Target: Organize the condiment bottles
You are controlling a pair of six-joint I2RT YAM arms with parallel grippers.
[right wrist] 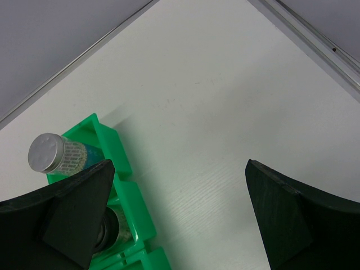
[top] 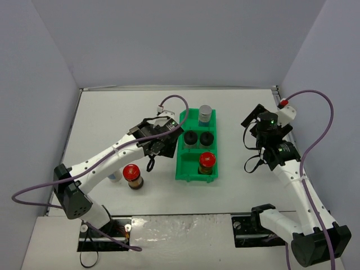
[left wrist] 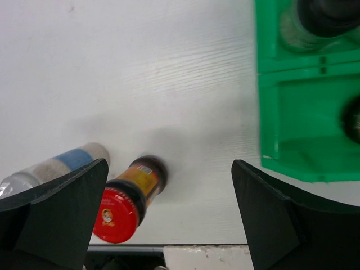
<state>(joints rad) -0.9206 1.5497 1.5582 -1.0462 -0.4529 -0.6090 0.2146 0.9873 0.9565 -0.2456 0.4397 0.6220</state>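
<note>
Top external view: white tabletop [top: 112,112], pale grey walls [top: 169,39] round it. Both pincers spread wide, holding nothing: left gripper [left wrist: 169,163] just left of green divided plastic bin [top: 185,170], right gripper [right wrist: 180,163] off at frame right. Bin, top to bottom: silver-capped pale jar [top: 205,114], 2 black-capped jars [top: 191,139] [top: 207,138], red-capped brownish jar [top: 207,162]. Lower left on table: 2nd red-capped jar [top: 133,175]; blue-label pale jar [left wrist: 67,163] beside it, mostly hidden by left arm.

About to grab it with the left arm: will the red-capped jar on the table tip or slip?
The red-capped jar stands upright, taller than wide: a high push would probably tip it, and the round body would then likely roll. It looks smooth, so possibly slippery.
</note>
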